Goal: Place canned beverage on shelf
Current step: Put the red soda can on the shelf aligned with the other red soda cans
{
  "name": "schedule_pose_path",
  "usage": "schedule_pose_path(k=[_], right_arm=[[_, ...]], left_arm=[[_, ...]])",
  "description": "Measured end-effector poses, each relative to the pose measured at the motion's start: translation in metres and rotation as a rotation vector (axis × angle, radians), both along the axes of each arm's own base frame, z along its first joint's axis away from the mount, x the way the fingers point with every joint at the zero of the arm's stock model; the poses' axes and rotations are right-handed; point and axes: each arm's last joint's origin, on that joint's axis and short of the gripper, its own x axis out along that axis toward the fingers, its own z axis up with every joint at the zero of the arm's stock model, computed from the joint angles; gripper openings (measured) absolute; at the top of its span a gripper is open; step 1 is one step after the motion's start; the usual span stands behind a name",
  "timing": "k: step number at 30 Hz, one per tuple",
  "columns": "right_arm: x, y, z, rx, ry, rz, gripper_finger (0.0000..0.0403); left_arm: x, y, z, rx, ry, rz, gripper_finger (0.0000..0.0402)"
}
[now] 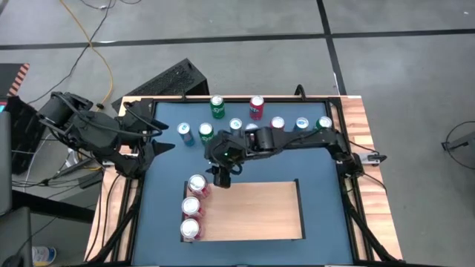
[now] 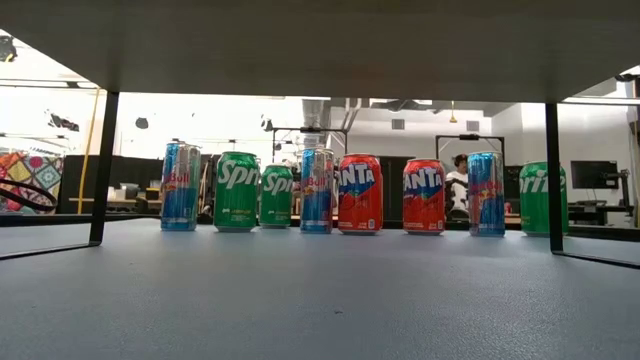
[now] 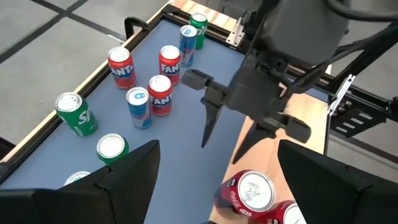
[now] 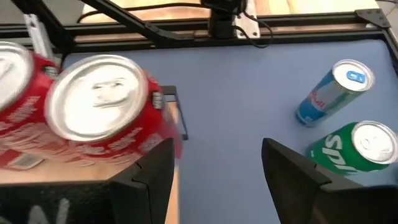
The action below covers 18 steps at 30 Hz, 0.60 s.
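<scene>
Three red cola cans stand in a row on the left end of the pale wooden shelf (image 1: 256, 211); the farthest of them (image 1: 197, 185) is also in the right wrist view (image 4: 102, 112). My right gripper (image 1: 221, 178) hovers open just above and to the right of that can (image 3: 249, 190), with nothing between its fingers (image 3: 208, 124). My left gripper (image 1: 165, 136) waits open at the table's left edge. Several more cans, green, red and blue (image 1: 217, 106), stand upright on the blue mat at the far side.
The far cans form a loose row across the mat (image 2: 359, 193), with a blue can (image 4: 326, 93) and a green one (image 4: 354, 146) nearest my right gripper. Black rails (image 1: 349, 215) frame the mat. The shelf's right part (image 1: 274, 215) is bare wood.
</scene>
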Motion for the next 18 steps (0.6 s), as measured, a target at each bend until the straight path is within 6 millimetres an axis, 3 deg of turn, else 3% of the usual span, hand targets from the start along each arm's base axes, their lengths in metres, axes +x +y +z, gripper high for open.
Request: schedule_pose_path(k=[18], right_arm=[[0.012,0.010,-0.008,-0.019,-0.054,0.077,0.0228]], left_arm=[[0.000,0.001,0.001,0.060,-0.006,0.022,0.0309]])
